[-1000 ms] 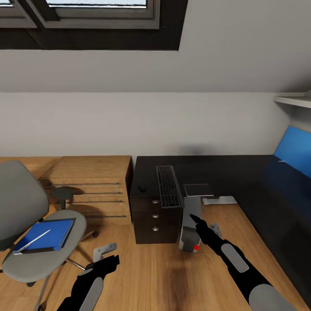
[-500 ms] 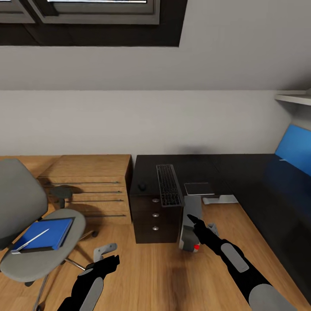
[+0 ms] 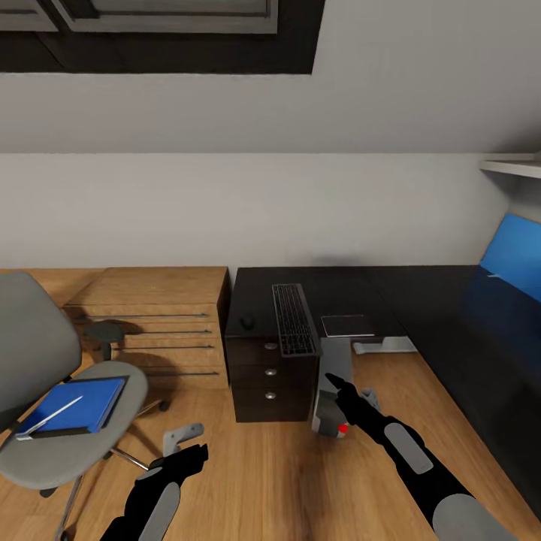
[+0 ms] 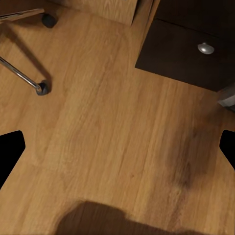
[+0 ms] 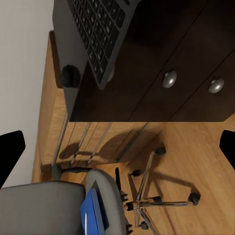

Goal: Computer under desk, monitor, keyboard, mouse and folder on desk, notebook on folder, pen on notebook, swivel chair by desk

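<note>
Desk [image 3: 353,289] in glossy black runs along the far wall in the head view and turns down the right side, with its drawer block [image 3: 270,379] at the left end. On its top lie the keyboard [image 3: 294,320], overhanging the front edge, the mouse [image 3: 246,324] to the left of it, and the dark notebook [image 3: 347,325] to the right. The computer [image 3: 329,391] stands on the wood floor [image 3: 263,466] just right of the drawer block, red light at its front. Over to the left, the swivel chair [image 3: 52,406] carries the blue folder [image 3: 71,406] on its seat, with the pen [image 3: 49,418] lying across the folder. A light-wood cabinet [image 3: 158,323] sits between chair and desk. The left gripper [image 3: 184,443] hangs low over the floor with fingers spread. The right gripper [image 3: 347,392] sits close by the computer; whether it is parted or closed I cannot tell here.

From the left wrist, bare floor fills most of the frame, with a chair caster [image 4: 42,88] and a drawer knob [image 4: 205,48]; the dark fingertips [image 4: 11,152] stand wide apart.

From the right wrist, the keyboard's [image 5: 100,34] overhanging end, the mouse [image 5: 70,76] and two knobs [image 5: 170,79] appear, with the chair [image 5: 73,203] and folder [image 5: 95,215] beyond; its fingertips [image 5: 10,152] also sit far apart, holding nothing.
</note>
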